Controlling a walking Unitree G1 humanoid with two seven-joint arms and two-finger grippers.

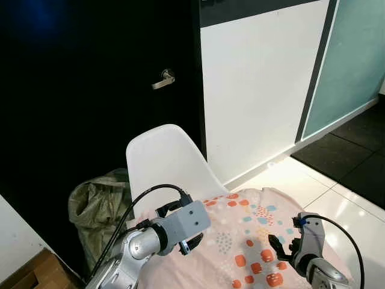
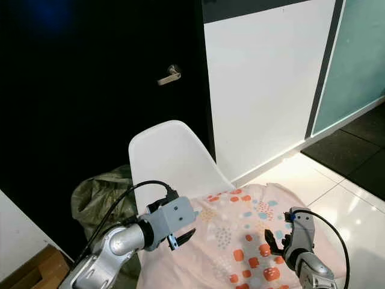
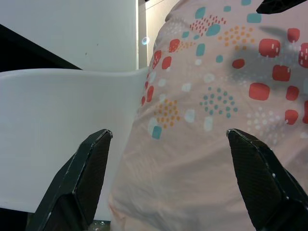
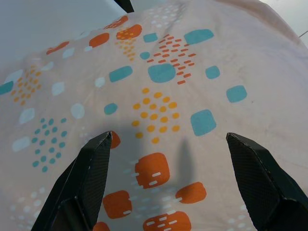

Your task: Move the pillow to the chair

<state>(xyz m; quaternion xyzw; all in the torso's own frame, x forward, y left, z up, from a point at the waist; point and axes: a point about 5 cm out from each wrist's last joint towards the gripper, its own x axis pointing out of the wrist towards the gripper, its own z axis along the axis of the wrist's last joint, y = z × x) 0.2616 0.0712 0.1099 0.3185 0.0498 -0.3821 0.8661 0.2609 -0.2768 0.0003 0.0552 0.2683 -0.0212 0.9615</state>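
While letting go, keep both pinchers wide and lift them straight up, nice and slow.

Left gripper (image 2: 182, 237): fingers spread wide, holding nothing, at the edge of the pillow (image 1: 252, 241), right next to the back of the white chair (image 1: 162, 156).

Right gripper (image 2: 274, 241): fingers spread wide too, holding nothing, just over the spotty top on the other side.

Pillow: pink with orange and blue spots, lying on the chair seat, one end up by the chair back, the other side probably hanging a little past the seat.

Watch for cloth catching on a fingertip. If wobbly, give a soft push toward the chair back before moving away.
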